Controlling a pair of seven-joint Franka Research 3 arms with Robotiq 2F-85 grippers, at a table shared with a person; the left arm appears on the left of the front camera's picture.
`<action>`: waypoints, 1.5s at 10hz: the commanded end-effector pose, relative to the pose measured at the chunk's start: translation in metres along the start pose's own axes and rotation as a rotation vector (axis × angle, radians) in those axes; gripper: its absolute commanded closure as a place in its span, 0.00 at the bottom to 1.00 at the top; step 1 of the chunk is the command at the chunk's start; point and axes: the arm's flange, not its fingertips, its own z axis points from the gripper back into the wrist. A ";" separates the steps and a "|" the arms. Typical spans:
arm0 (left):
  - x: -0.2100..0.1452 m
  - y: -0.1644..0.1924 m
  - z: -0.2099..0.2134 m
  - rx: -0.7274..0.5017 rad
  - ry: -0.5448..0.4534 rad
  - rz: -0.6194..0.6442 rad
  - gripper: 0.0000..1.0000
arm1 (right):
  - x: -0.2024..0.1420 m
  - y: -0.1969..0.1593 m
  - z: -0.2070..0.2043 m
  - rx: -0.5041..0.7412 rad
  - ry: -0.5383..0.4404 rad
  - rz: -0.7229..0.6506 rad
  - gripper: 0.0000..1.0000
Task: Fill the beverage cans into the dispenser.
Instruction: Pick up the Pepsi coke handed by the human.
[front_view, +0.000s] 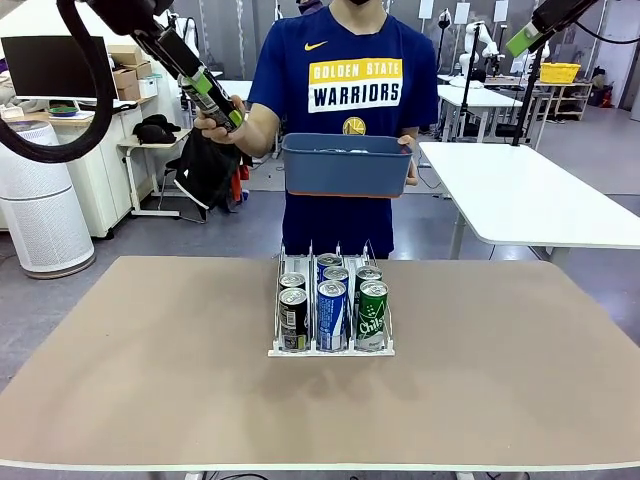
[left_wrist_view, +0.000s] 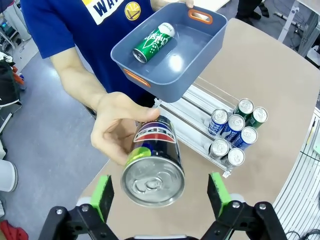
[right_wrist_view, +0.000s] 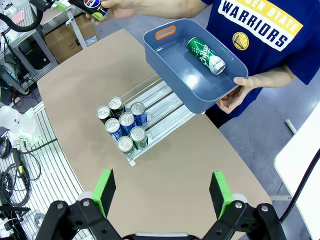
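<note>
Both your claws are spread wide and grip nothing. Between the green pads (left_wrist_view: 102, 196) of your left claw (left_wrist_view: 160, 194), a black can (left_wrist_view: 152, 150) points its silver top toward you, with a gap to the pad on either side. The person's hand (left_wrist_view: 116, 127) holds it there from behind. Just beyond, the person's other hand (right_wrist_view: 235, 97) carries a blue-grey bin (left_wrist_view: 192, 42), and one green can (left_wrist_view: 153, 42) lies on its side in it. Farther off, on the counter (front_view: 480, 380), the dispenser (front_view: 330, 351) holds seven cans (front_view: 331, 312) upright, crowded toward its front lip. Your right claw (right_wrist_view: 162, 194) hangs high over the counter, well apart from the dispenser, with nothing between its pads.
</note>
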 end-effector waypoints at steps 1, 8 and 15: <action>-0.009 0.005 -0.011 -0.013 -0.050 -0.020 0.00 | -0.001 0.002 0.000 0.004 -0.004 -0.002 0.00; -0.004 0.011 -0.027 -0.001 -0.032 0.003 0.00 | -0.001 0.002 0.000 0.004 -0.004 -0.002 0.00; -0.005 0.009 -0.019 -0.019 0.002 0.033 1.00 | -0.001 0.002 0.000 0.004 -0.004 -0.002 0.00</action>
